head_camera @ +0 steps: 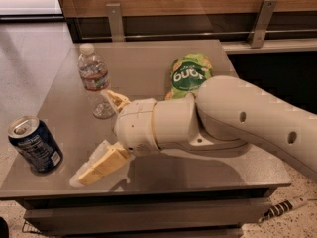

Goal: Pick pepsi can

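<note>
The pepsi can point(34, 145), dark navy blue with a silver top and white print, stands upright at the front left corner of the grey table point(148, 68). My gripper point(96, 133) reaches in from the right on a thick white arm, above the table's front middle. Its two cream fingers are spread wide apart and hold nothing. One fingertip point(89, 172) points at the front edge, the other point(113, 97) lies beside the bottle's base. The can is a short way left of the gripper and apart from it.
A clear plastic water bottle point(94, 83) stands upright behind the gripper at the left. A green snack bag point(190, 73) lies at the back right, partly behind the arm. A wooden wall with metal brackets runs behind the table. A cable lies on the floor at the lower right.
</note>
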Available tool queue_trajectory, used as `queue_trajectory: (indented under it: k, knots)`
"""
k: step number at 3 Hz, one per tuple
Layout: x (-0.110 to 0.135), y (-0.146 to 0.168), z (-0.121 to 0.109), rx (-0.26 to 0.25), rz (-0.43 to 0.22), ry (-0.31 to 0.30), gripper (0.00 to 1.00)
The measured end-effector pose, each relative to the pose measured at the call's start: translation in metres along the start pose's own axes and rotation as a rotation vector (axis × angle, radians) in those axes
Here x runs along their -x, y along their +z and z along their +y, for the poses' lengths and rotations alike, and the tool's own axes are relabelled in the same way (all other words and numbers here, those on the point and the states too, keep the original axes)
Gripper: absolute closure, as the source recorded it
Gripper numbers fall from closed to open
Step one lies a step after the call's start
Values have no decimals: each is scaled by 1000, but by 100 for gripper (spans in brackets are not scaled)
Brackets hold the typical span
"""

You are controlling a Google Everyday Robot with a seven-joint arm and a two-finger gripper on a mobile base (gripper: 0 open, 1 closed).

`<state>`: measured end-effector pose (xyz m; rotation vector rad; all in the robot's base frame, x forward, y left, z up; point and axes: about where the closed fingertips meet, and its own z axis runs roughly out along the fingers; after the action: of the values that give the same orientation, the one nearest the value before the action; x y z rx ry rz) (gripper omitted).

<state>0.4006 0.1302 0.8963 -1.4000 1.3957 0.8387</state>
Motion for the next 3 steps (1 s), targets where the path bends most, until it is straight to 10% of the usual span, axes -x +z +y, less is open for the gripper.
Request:
queue_trajectory:
  k: [3]
  knots:
    - [6, 72, 6, 45, -109, 13, 0]
